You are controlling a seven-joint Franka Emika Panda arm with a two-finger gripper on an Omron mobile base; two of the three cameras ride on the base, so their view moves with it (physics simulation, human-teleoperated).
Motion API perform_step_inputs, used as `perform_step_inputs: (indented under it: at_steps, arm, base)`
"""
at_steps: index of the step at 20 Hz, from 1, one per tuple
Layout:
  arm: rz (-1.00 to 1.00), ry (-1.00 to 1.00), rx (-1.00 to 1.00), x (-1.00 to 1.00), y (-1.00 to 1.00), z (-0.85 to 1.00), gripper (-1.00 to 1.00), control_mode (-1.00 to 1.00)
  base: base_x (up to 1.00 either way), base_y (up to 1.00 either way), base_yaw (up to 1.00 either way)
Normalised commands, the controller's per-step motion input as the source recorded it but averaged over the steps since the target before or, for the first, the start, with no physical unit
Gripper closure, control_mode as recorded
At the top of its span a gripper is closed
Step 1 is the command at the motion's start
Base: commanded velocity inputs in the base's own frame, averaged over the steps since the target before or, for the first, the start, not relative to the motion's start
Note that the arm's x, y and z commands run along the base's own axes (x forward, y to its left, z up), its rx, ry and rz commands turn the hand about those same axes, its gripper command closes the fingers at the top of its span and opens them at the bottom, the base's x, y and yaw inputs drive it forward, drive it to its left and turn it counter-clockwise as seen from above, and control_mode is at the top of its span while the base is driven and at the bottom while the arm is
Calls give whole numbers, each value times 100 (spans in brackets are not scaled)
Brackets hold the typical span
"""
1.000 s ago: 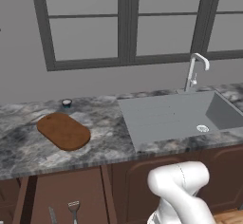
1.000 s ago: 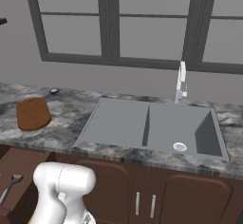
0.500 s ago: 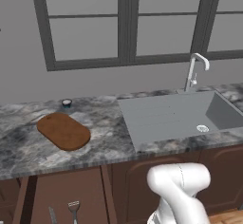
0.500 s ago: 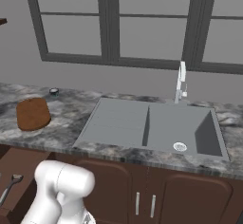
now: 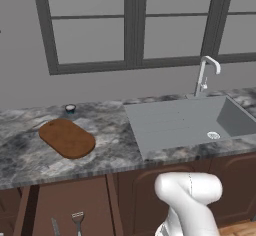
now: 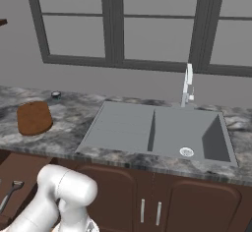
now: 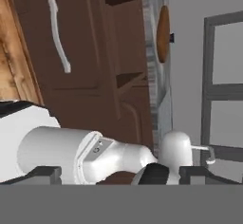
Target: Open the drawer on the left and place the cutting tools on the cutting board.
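Observation:
The drawer (image 5: 70, 200) stands pulled out under the counter's left part, its lighter brown inside showing. In it lie the cutting tools: a straight knife-like one (image 5: 55, 226) and a fork-headed one (image 5: 77, 221), the latter also in the right base view (image 6: 10, 194). The reddish-brown cutting board (image 5: 67, 138) lies bare on the counter above. The rolled hand view looks along the cabinets at the drawer front (image 7: 71, 66) with its curved silvery handle (image 7: 59, 35), and at the board (image 7: 163, 27) edge-on. My gripper (image 7: 121, 174) is low, open, holding nothing.
A tiny dark-and-teal cup (image 5: 70, 109) stands behind the board by the wall. A grey sink (image 5: 185, 122) with a tap (image 5: 204, 75) takes up the counter's right part. Closed cabinet doors (image 6: 147, 201) run below it. My white arm (image 5: 190, 200) bends down before them.

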Motion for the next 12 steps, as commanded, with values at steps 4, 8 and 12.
perform_step_inputs:
  at_steps: [4,8,12]
  arm:
    - [0,24,11,55,-77,82,-100,-100]
    - [0,27,13,67,-83,73,-100,-100]
    - [0,30,13,83,-78,74,-100,-100]
  base:
    - [0,0,0]
    - [0,0,0]
    - [0,0,0]
